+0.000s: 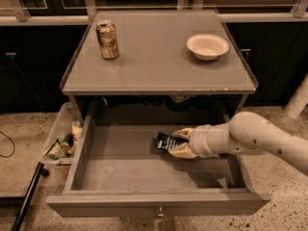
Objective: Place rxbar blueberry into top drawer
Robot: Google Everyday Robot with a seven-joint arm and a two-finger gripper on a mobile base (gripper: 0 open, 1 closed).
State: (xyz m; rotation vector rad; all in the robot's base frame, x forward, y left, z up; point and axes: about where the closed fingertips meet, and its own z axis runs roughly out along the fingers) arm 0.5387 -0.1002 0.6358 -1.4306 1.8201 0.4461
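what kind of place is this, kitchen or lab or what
Probably an office break area or kitchenette: grey table with a drink can and bowl, dark cabinets behind. The gripper holds the rxbar blueberry inside the open top drawer.

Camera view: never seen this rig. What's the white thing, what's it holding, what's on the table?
One camera looks down at a grey table from the front. The white tube entering from the right is the robot's arm, ending in a two-finger gripper. The gripper is inside the open top drawer, shut on the rxbar blueberry, a dark blue snack bar. On the tabletop: a gold can and a white bowl. A clear bin of wrappers sits on the floor beside the drawer.
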